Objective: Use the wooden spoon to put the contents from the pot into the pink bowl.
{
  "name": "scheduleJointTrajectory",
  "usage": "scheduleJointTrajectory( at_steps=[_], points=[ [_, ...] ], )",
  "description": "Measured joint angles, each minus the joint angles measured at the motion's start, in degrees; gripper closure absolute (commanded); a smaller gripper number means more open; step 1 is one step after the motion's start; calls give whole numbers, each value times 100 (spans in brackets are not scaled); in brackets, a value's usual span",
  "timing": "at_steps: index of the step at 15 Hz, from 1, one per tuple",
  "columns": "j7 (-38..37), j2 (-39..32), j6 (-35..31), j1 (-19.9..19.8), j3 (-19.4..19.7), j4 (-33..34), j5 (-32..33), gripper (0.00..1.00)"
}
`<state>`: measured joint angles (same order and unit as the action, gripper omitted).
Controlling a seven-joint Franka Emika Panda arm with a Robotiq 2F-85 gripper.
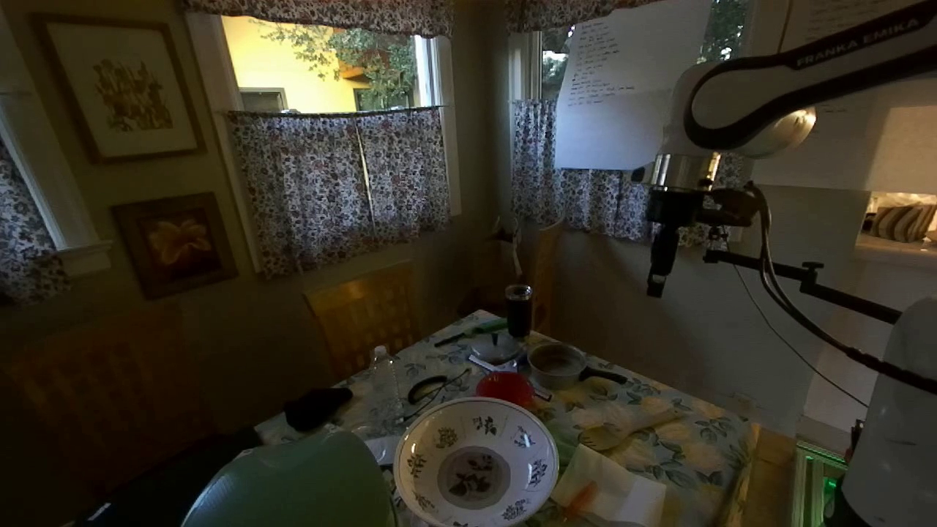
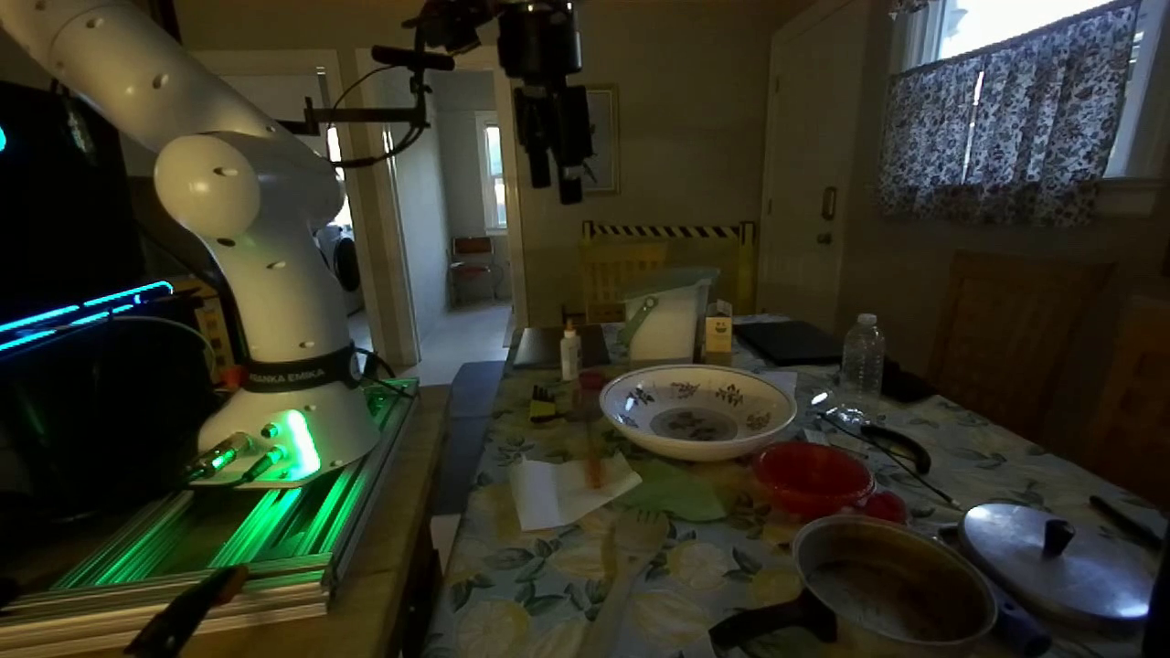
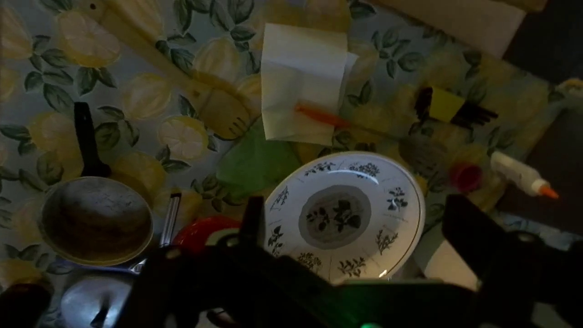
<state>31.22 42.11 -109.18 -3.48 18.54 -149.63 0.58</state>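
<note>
The wooden spoon (image 2: 632, 539), with a slotted end, lies flat on the table; it also shows in the wrist view (image 3: 223, 109). The grey pot (image 2: 891, 585) with a black handle stands near it, brownish inside; its contents cannot be made out. In the wrist view the pot (image 3: 95, 223) is at left. The pink bowl (image 2: 813, 477), low and reddish, stands between the pot and the large white bowl; in the wrist view the bowl (image 3: 200, 232) is partly hidden by a finger. My gripper (image 3: 355, 199) is open and empty, high above the table (image 2: 556, 183).
The large white floral bowl (image 2: 699, 439) stands beside the pink bowl. A metal lid (image 2: 1056, 557) lies by the pot. A white paper with an orange tool (image 3: 319, 114), a green sheet (image 3: 257, 164), a plastic bottle (image 2: 862, 366), a glue bottle (image 2: 570, 352) and a bin (image 2: 667, 315) are also there.
</note>
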Motion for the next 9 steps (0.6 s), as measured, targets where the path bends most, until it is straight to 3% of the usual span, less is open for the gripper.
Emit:
scheduleJointTrajectory(
  at_steps=[4, 9],
  points=[
    [1222, -194, -610, -42, 371, -405, 703, 0],
    [2174, -796, -2294, -317, 474, -902, 1567, 0]
  ],
)
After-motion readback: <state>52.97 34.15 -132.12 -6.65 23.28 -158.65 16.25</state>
